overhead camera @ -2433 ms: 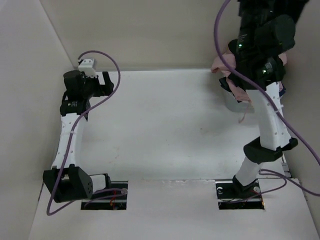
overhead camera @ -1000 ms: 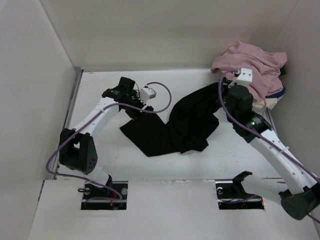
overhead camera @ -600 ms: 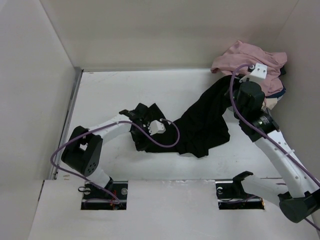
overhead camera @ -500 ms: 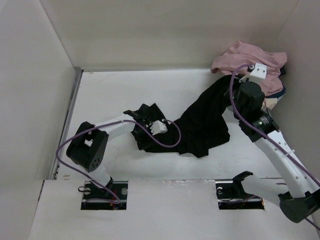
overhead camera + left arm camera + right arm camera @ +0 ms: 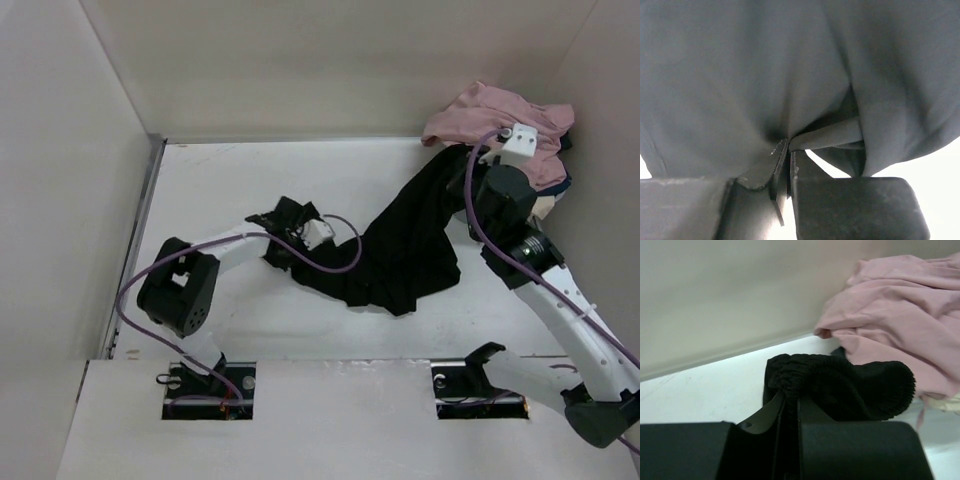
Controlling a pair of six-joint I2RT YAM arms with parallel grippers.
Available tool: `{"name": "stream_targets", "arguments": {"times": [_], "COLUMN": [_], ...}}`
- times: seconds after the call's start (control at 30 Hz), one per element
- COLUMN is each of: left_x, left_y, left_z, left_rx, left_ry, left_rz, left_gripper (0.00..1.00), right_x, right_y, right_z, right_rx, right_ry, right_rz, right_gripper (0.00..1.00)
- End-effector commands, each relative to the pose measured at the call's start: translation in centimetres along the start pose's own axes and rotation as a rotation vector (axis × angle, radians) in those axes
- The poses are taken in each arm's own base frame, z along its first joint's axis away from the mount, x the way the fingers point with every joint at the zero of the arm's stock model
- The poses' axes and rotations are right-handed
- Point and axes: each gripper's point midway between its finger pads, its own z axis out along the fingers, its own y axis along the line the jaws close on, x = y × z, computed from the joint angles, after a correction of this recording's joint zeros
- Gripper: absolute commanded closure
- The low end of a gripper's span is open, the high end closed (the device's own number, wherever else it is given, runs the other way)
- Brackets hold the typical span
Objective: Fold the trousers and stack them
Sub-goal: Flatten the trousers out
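Two claws gripped the black trousers [image 5: 400,250], which lay in a crumpled band across the middle of the tabletop [image 5: 220,170]. Nearer us, the left claw [image 5: 788,148] was pinched together on a fold of thin leg cloth. Farther right, the right claw [image 5: 791,399] was clamped on the gathered elastic waistband, beside the dusty-pink garment [image 5: 890,305]. We judged the cloth soft, light and limp, with the waistband and hems offering the surest holds.
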Motion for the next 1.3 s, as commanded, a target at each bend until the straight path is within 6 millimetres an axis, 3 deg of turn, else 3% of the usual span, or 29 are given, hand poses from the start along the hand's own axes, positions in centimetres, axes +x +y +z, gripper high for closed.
{"name": "stream_targets", "arguments": {"times": [0.0, 0.07, 0.13, 0.2, 0.23, 0.27, 0.33, 0.4, 0.47, 0.57, 0.63, 0.67, 0.73, 0.8, 0.9, 0.97, 1.0, 1.03, 1.1, 1.2, 1.27], "left_x": [0.7, 1.7, 3.2, 3.9, 3.8, 3.4, 2.3, 0.9, -0.4, -1.5, -2.2, -2.6, -3.5, -4.8, -7.0, -8.3, -8.6, -8.9, -8.6, -8.7, -9.8], "left_y": [9.8, 17.1, 23.2, 26.8, 27.4, 27.8, 27.5, 26.7, 26.4, 27.3, 28.6, 29.4, 31.3, 33.1, 35.0, 35.8, 36.4, 36.8, 38.2, 38.6, 37.4], "left_z": [-7.2, -15.1, -24.6, -34.3, -37.7, -42.5, -47.9, -52.1, -55.2, -59.0, -60.8, -61.3, -60.4, -56.9, -47.8, -41.2, -38.0, -36.0, -31.2, -30.4, -32.6], "left_rx": [-0.265, -0.456, -0.665, -0.855, -0.918, -1.008, -1.114, -1.184, -1.229, -1.298, -1.336, -1.349, -1.340, -1.277, -1.106, -0.997, -0.952, -0.927, -0.888, -0.901, -0.925], "left_ry": [-0.105, -0.212, -0.344, -0.453, -0.489, -0.544, -0.611, -0.676, -0.737, -0.815, -0.853, -0.861, -0.852, -0.805, -0.695, -0.623, -0.585, -0.562, -0.490, -0.476, -0.518], "left_rz": [-0.238, -0.389, -0.494, -0.527, -0.523, -0.506, -0.468, -0.437, -0.422, -0.415, -0.400, -0.387, -0.358, -0.328, -0.292, -0.273, -0.267, -0.263, -0.273, -0.281, -0.252], "left_gripper": [1.00, 1.00, 1.00, 1.00, 1.00, 1.00, 1.00, 1.00, 1.00, 1.00, 1.00, 1.00, 1.00, 0.98, 0.94, 0.90, 0.87, 0.84, 0.69, 0.46, 0.40], "right_x": [-3.2, -4.2, -6.9, -10.8, -11.9, -13.4, -15.9, -17.8, -19.5, -21.4, -21.8, -21.5, -19.4, -14.9, -6.9, -2.5, -1.1, 0.4, 2.4, 2.9, 2.5], "right_y": [4.8, 7.0, 9.2, 11.0, 11.4, 11.6, 11.2, 11.2, 12.3, 16.0, 17.7, 17.9, 16.9, 14.5, 11.3, 10.3, 10.0, 9.9, 10.1, 11.1, 12.0], "right_z": [-0.1, -0.2, -0.6, -1.6, -2.0, -2.8, -4.1, -6.0, -8.7, -13.7, -15.3, -15.2, -12.5, -8.2, -3.2, -1.0, -0.3, 0.6, 2.0, 3.7, 4.6], "right_rx": [-0.138, -0.192, -0.257, -0.339, -0.361, -0.380, -0.389, -0.423, -0.517, -0.762, -0.844, -0.840, -0.719, -0.537, -0.333, -0.286, -0.275, -0.267, -0.262, -0.263, -0.275], "right_ry": [-0.066, -0.081, -0.137, -0.238, -0.272, -0.314, -0.377, -0.422, -0.467, -0.540, -0.561, -0.554, -0.502, -0.403, -0.168, -0.028, 0.016, 0.064, 0.115, 0.111, 0.100], "right_rz": [0.022, 0.020, 0.029, 0.032, 0.039, 0.053, 0.097, 0.152, 0.211, 0.264, 0.295, 0.305, 0.289, 0.210, 0.075, 0.036, 0.033, 0.033, 0.041, 0.040, 0.036], "right_gripper": [0.99, 1.00, 1.00, 1.00, 1.00, 1.00, 1.00, 1.00, 1.00, 1.00, 1.00, 1.00, 1.00, 1.00, 1.00, 1.00, 1.00, 1.00, 1.00, 1.00, 1.00]}}
